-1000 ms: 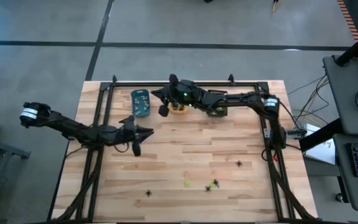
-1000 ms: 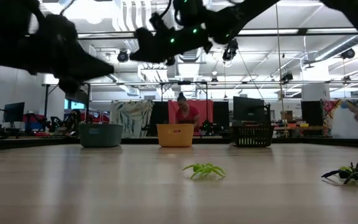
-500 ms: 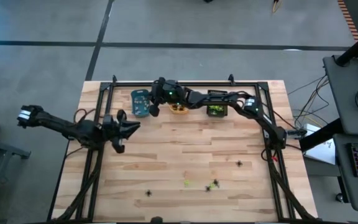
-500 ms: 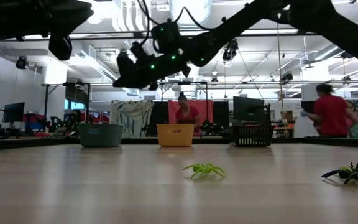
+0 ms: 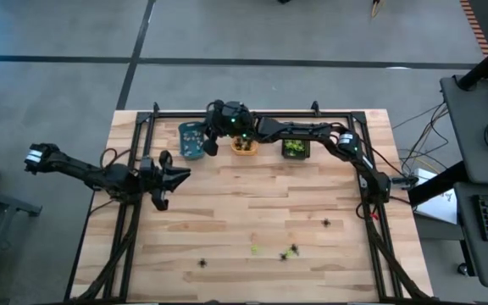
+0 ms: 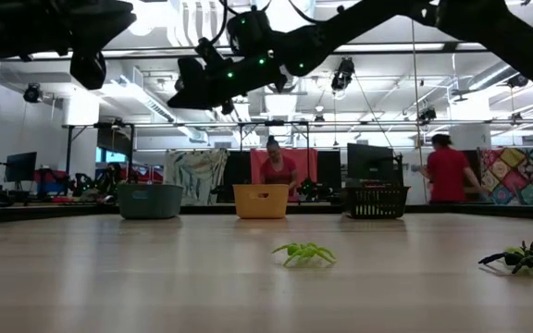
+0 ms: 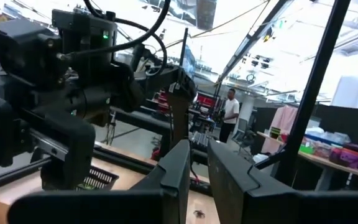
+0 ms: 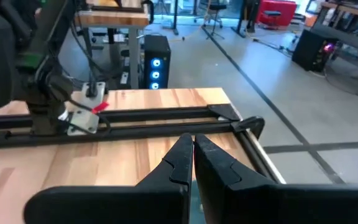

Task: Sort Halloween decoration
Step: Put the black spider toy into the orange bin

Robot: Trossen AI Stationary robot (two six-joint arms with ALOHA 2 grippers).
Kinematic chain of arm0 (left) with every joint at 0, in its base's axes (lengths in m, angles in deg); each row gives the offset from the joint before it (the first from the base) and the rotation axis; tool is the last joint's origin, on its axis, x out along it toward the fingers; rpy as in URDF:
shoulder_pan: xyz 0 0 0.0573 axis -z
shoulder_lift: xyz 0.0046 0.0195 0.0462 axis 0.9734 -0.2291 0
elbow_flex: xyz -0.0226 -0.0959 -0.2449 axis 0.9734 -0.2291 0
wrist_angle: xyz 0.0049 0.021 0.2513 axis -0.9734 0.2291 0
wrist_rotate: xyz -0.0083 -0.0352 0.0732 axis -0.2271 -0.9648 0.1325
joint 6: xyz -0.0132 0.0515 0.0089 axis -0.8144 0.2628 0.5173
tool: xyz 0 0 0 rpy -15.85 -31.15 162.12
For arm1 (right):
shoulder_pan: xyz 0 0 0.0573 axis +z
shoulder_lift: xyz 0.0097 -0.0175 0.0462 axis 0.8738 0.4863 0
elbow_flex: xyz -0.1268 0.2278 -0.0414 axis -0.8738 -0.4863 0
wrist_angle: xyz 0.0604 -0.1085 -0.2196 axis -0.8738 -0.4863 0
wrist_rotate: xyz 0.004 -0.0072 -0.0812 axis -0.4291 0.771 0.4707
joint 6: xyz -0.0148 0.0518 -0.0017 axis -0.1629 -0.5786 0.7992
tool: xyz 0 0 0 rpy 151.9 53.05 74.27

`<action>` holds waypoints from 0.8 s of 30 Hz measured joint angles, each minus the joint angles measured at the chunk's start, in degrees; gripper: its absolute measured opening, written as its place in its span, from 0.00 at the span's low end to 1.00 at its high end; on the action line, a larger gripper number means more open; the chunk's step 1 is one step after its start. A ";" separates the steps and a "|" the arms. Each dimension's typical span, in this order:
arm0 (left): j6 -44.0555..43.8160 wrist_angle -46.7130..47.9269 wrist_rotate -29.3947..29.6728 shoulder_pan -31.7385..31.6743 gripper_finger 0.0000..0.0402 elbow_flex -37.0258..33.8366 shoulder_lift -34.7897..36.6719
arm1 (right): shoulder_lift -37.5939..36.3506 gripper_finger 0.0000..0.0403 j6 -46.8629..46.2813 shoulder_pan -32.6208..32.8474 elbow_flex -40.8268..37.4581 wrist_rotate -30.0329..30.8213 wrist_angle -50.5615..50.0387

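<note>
**Right gripper over the blue tray, spiders still on the near boards**

Left gripper [image 5: 161, 176] hovers at the table's left, fingers slightly parted, empty. Right gripper [image 5: 210, 142], pinched shut, hangs above the blue tray [image 5: 191, 140] at the far edge; what it holds is unclear. A yellow-green spider [image 6: 304, 252] and black spider [image 6: 524, 256] lie near.

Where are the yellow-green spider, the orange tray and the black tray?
yellow-green spider [image 6: 304, 252]: low view, on its body.
orange tray [image 6: 260, 201]: low view, on its front wall.
black tray [image 6: 375, 202]: low view, on its front wall.
</note>
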 joint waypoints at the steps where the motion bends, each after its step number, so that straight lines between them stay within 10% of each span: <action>1: -0.12 0.01 0.00 0.01 0.10 0.00 -0.08 | -0.02 0.02 -0.08 0.04 -0.05 -0.34 -0.14; 24: -10.23 1.39 -0.12 0.26 0.10 0.01 -11.06 | -21.79 0.02 2.46 7.04 -0.21 0.17 -53.87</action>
